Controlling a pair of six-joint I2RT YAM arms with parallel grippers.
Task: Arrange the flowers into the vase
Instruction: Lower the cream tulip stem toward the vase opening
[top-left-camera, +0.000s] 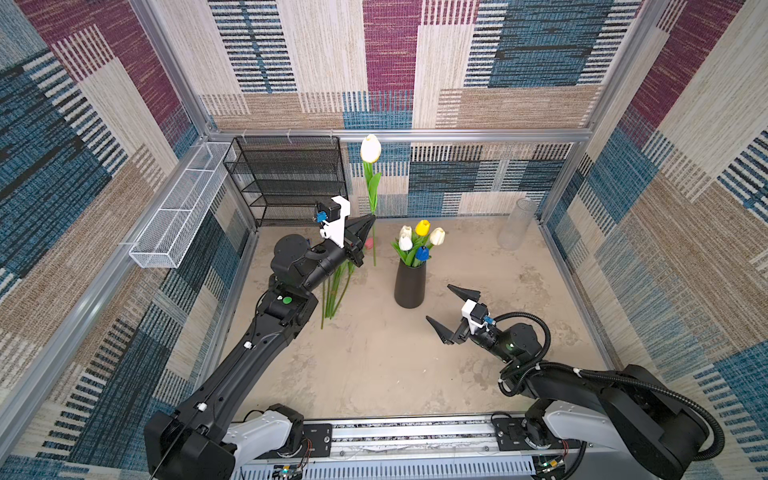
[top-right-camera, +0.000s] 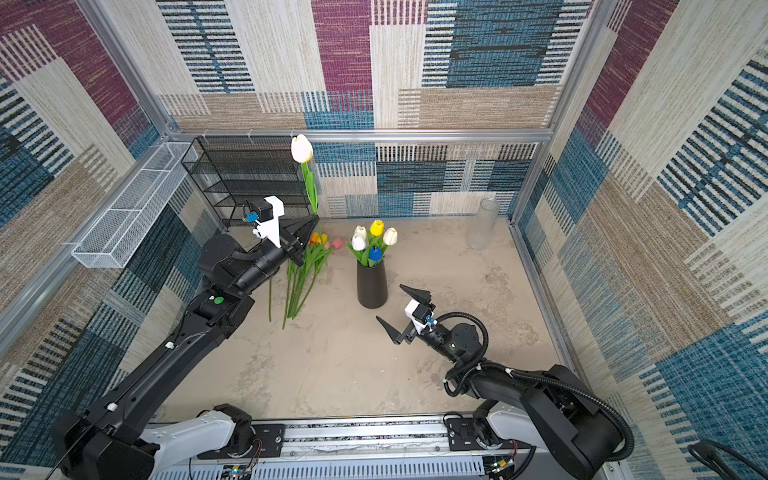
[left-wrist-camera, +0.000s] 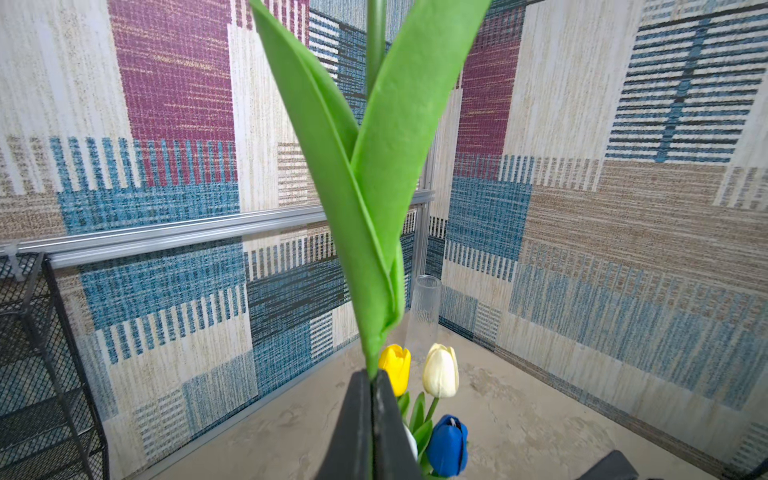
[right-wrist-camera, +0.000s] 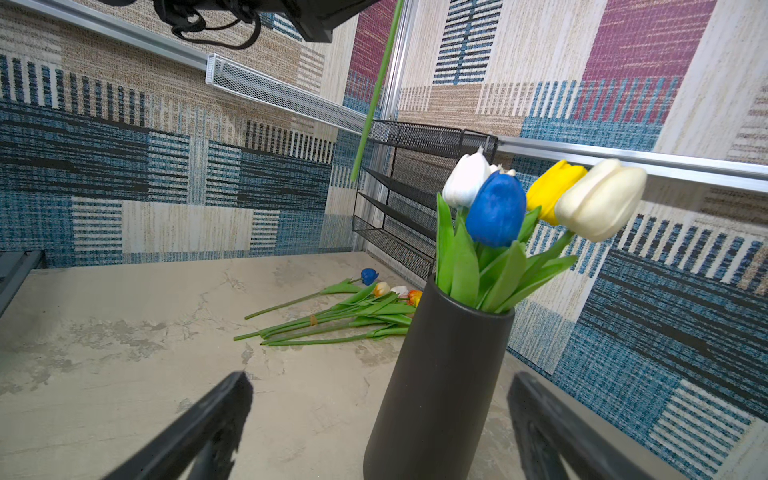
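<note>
Your left gripper (top-left-camera: 371, 219) is clamped tight on the stem of a white tulip (top-left-camera: 370, 148), just below its leaves. The flower stands upright with its head high. The stem's free end hangs in the air below the jaws, clear of the table (top-left-camera: 374, 365).

The tulip is left of the vase (top-left-camera: 410, 286) and apart from it. The vase stands mid-table with five tulips in it: three white, one yellow, one blue. More flowers lie in a pile (top-right-camera: 305, 266) on the table beneath the left arm. Your right gripper (top-left-camera: 439, 303) is spread wide and holds nothing. It sits low, near the vase.

The step in hand, I judge, is carrying this tulip across to the vase. Next, bring the stem's end over the mouth and pick a gap among the stems and leaves there. Lower it straight down, and let go only once it is well inside.

I cannot tell whether the tip rides above the rim, so lift first if in doubt. The mouth looks crowded, so a sideways push could tip the vase.
</note>
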